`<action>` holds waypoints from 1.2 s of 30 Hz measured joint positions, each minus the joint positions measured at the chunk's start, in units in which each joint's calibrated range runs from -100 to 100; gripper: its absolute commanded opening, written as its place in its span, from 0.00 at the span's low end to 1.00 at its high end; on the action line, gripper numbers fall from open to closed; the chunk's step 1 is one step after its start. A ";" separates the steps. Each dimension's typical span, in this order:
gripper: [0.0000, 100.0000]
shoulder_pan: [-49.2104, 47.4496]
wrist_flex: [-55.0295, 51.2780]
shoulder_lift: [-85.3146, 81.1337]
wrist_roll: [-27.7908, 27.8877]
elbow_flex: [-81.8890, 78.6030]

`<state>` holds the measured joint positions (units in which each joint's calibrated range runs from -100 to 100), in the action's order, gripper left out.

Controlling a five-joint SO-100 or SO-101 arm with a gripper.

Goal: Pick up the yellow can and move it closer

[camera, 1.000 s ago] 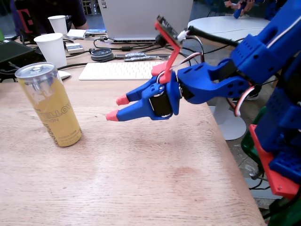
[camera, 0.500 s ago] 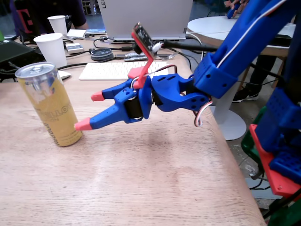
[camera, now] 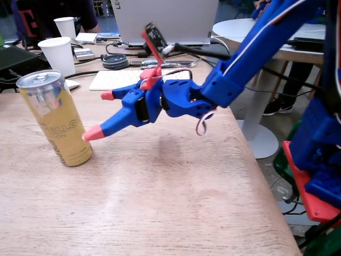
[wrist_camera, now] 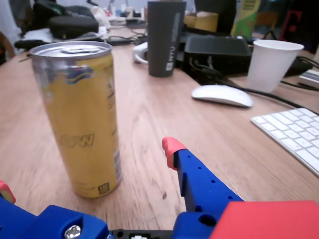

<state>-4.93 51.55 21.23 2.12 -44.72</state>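
Observation:
The yellow can (camera: 55, 118) stands upright on the wooden table (camera: 160, 202) at the left of the fixed view, its silver top and pull tab showing. My blue gripper (camera: 100, 114) with pink-red tips is open just to the right of it. The lower fingertip is close to the can's side, and I cannot tell whether it touches. In the wrist view the yellow can (wrist_camera: 84, 119) fills the left half. My gripper (wrist_camera: 87, 169) spreads around its base, with one finger (wrist_camera: 197, 177) to the right and the other tip at the left edge. Nothing is held.
Two white paper cups (camera: 58, 53) stand behind the can, near a white keyboard (camera: 122, 79) and cables. In the wrist view a white mouse (wrist_camera: 222, 94), a dark tumbler (wrist_camera: 164, 37) and a cup (wrist_camera: 271, 62) lie beyond. The table edge (camera: 266, 186) runs down the right.

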 measured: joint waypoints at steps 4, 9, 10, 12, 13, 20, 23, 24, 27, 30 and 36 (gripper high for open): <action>0.62 2.16 0.00 1.64 0.00 3.61; 0.61 2.16 0.00 10.64 -0.05 15.15; 0.61 2.16 0.00 12.28 -0.05 18.03; 0.61 2.07 0.00 15.22 -0.05 22.36; 0.61 1.69 0.00 16.52 -0.05 24.53; 0.61 0.09 0.00 25.08 -0.05 38.77; 0.61 0.09 -3.81 26.11 -0.05 43.28; 0.61 0.09 -6.38 26.11 -0.05 45.18; 0.61 0.09 -11.76 27.50 -0.05 50.59; 0.61 -2.16 -12.59 30.78 -0.05 56.00; 0.61 -5.17 -12.59 32.60 -0.05 60.05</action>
<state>-10.10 38.96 53.83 2.08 15.33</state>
